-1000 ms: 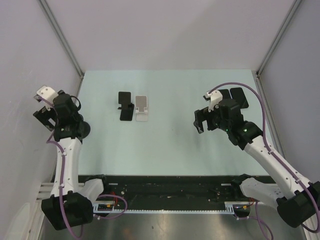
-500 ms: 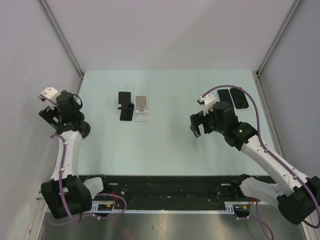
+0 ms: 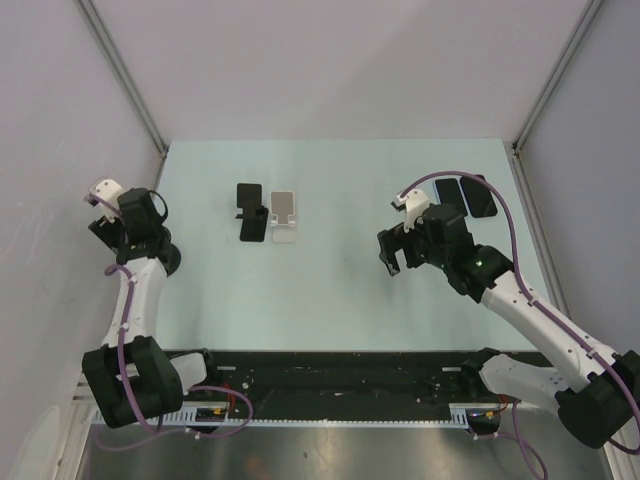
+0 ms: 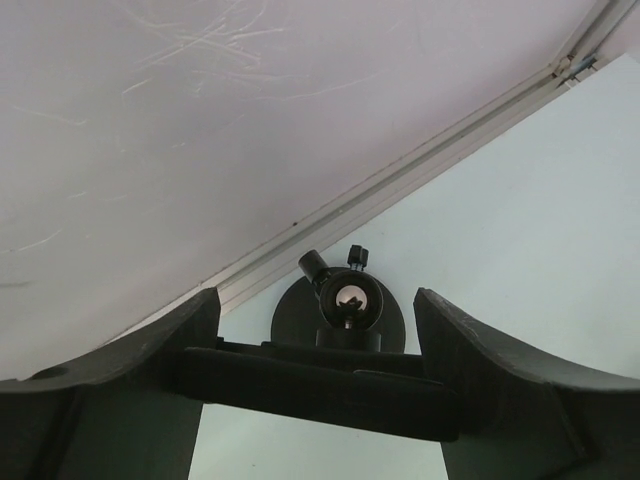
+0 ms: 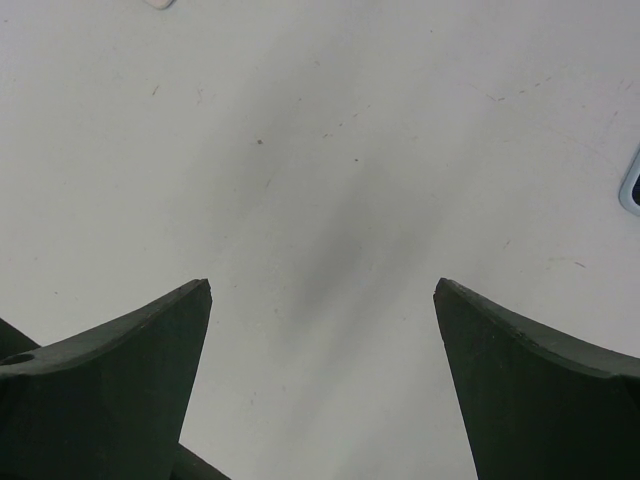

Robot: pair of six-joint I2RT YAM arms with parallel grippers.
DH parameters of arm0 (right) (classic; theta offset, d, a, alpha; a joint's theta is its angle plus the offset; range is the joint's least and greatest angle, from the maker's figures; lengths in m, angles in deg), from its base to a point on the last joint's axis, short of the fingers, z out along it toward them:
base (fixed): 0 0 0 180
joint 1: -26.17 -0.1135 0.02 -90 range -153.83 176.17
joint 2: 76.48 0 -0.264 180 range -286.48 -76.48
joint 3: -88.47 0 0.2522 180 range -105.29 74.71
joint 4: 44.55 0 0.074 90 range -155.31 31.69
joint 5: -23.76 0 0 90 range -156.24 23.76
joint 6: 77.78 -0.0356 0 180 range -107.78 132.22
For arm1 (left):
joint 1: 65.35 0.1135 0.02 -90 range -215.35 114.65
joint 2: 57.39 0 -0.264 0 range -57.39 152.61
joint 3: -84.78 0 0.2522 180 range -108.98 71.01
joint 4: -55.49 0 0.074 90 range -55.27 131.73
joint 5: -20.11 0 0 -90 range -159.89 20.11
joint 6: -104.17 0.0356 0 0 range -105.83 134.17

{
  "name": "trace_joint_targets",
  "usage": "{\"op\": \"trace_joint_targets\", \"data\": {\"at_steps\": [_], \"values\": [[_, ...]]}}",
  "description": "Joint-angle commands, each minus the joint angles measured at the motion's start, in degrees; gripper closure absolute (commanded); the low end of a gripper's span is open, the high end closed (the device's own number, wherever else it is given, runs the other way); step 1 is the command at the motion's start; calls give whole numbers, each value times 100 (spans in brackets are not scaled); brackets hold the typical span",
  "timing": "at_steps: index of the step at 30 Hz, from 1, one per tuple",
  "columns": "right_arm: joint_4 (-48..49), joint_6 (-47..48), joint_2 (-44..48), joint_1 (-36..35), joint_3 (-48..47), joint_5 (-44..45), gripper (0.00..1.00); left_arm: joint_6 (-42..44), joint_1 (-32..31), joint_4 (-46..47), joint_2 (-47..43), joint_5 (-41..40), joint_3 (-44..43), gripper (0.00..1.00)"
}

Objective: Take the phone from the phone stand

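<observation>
Left tool (image 3: 104, 224): held off the left edge of the table (image 3: 330, 290), close to the side wall. In the left wrist view its fingers (image 4: 150, 370) stand wide apart with a flat black thing between them, most likely a phone on its stand, and the tool (image 4: 318, 300) is closed on it. Behind the gap the view shows the wall, the corner rail and a round black mount on the table.

Right tool (image 3: 392, 256): hangs over bare table right of centre, pointing down. The right wrist view shows both fingers (image 5: 120, 360) spread wide, with only table surface beneath the tool (image 5: 322, 290). It is open and carries nothing.

Phone (image 3: 447, 191): lies flat on the table near the right rear corner, just behind the right arm's wrist. A second phone (image 3: 480, 196) lies flat just beside it, nearer the right wall. Both are dark.

Black stand (image 3: 250, 212) and white stand (image 3: 283, 216): side by side, touching or nearly so, left of centre in the rear half of the table. Both are well apart from the two phones, and neither phone touches either stand. The white stand shows a grey face in its upper part; from above I cannot tell what that face is.

Only the left tool is in contact with a phone or a stand.
</observation>
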Motion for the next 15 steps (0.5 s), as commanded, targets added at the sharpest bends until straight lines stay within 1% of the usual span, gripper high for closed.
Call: {"op": "trace_joint_targets", "data": {"at_steps": [1, 2, 5, 7, 8, 10, 11, 13, 14, 15], "values": [[181, 86, 66, -65, 50, 214, 0, -129, 40, 120, -220, 306, 74, 29], [180, 86, 66, -74, 50, 223, 0, -103, -4, 120, -352, 333, 83, 38], [180, 95, 101, -109, 41, 267, 0, 72, -222, 111, -607, 359, 101, 51], [180, 103, 127, -118, 41, 320, 0, 195, -381, 111, -713, 342, 83, 54], [180, 95, 136, -127, 50, 337, 0, 318, -591, 102, -765, 281, 74, 59], [180, 95, 154, -144, 50, 355, 0, 442, -838, 102, -941, 280, 57, 65], [180, 103, 180, -144, 50, 364, 0, 581, -1135, 102, -994, 289, 39, 69], [198, 95, 198, -153, 50, 390, 0, 714, -1461, 50, -1143, 368, -5, 72], [189, 95, 241, -153, 50, 390, 0, 854, -1863, 15, -1213, 394, -31, 76], [198, 103, 259, -153, 50, 399, 0, 899, -2041, -90, -1249, 438, -66, 78]]}}
